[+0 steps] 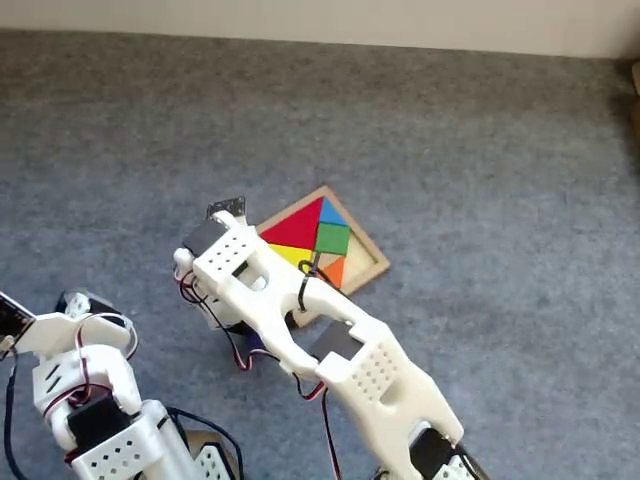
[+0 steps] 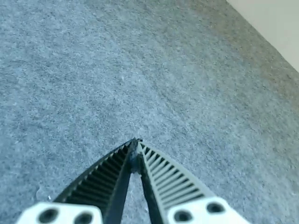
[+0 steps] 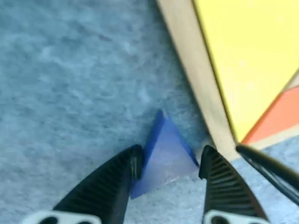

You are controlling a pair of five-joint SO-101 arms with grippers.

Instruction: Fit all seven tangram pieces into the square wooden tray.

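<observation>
the blue triangle [image 3: 163, 156] lies on the grey floor [image 3: 70, 70], just outside the tray [image 3: 196, 79] rim, its point aimed away from the right jaws. these stand open astride it. the left jaws are closed, empty, farther off.

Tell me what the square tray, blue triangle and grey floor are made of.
The rim of the square tan tray looks like bare matte wood. The blue triangle piece seems painted wood or plastic, smooth, faintly shiny. The grey surface looks like fuzzy carpet.
</observation>
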